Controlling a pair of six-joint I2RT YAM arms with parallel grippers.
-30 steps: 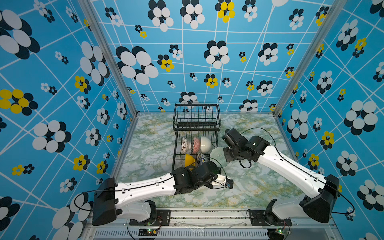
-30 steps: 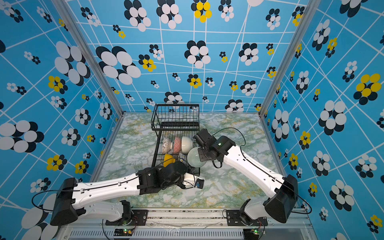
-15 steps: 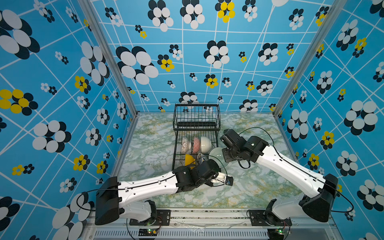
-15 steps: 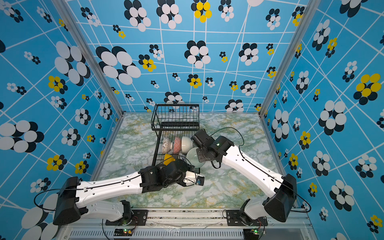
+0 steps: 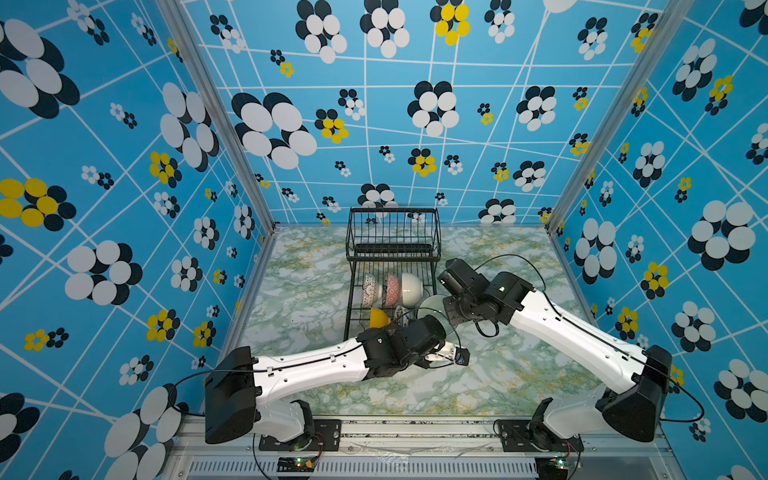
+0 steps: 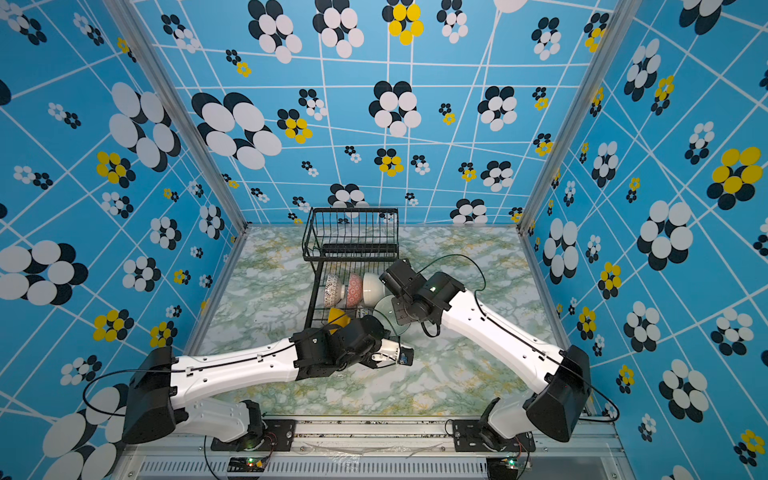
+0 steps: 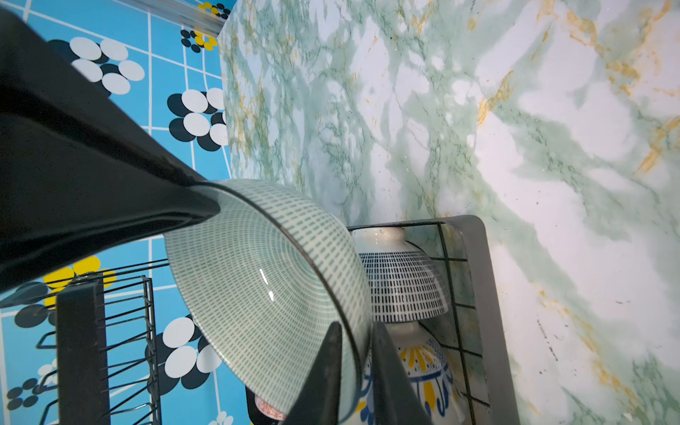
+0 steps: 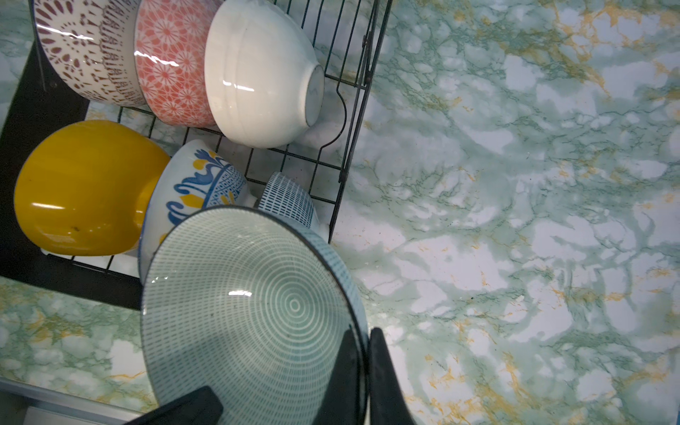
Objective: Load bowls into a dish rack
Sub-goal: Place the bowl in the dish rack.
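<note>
Enclosure, both top views: blue walls (image 5: 124,216) printed with white, black and yellow flowers; a green-veined marble table (image 5: 299,291) forms the floor.
Dish rack, both top views: the black wire dish rack (image 5: 392,249) stands mid-table toward the rear wall, with the raised basket (image 5: 395,228) behind and the lower tray (image 5: 348,307) in front.
Racked bowls, a top view: the rear row stands on edge, dark-patterned bowl (image 5: 368,291), pink-red bowl (image 5: 392,289), cream-white bowl (image 5: 412,287); the yellow bowl (image 5: 379,318) sits nearer the robot.
Carried bowl, both top views: the green-ringed bowl (image 6: 386,311) is tilted on edge at the tray's near right corner, between the two hands.
Hands, a top view: the left hand (image 5: 438,329) meets the bowl's near rim and the right hand (image 5: 448,309) its right rim.
Left wrist view, left hand (image 7: 357,325): one finger lies inside and one outside the rim of the green-ringed bowl (image 7: 265,287), close against it; whether they press cannot be told.
Left wrist view, right hand (image 7: 200,195): clenched on the opposite rim.
Left wrist view, neighbours: the navy-dashed bowl (image 7: 401,283) and blue-yellow bowl (image 7: 423,368) rest in the tray just beyond the carried bowl.
Right wrist view, right hand (image 8: 363,331): fingers clamped on the rim, grasping the green-ringed bowl (image 8: 250,316).
Right wrist view, front row: yellow bowl (image 8: 84,187), blue-yellow bowl (image 8: 198,180) and navy-dashed bowl (image 8: 287,198) sit side by side; the carried bowl overlaps the last two, contact not discernible.
Right wrist view, rear row: dark-patterned bowl (image 8: 84,48), pink-red bowl (image 8: 169,62) and cream-white bowl (image 8: 257,73) lean one against the next.
</note>
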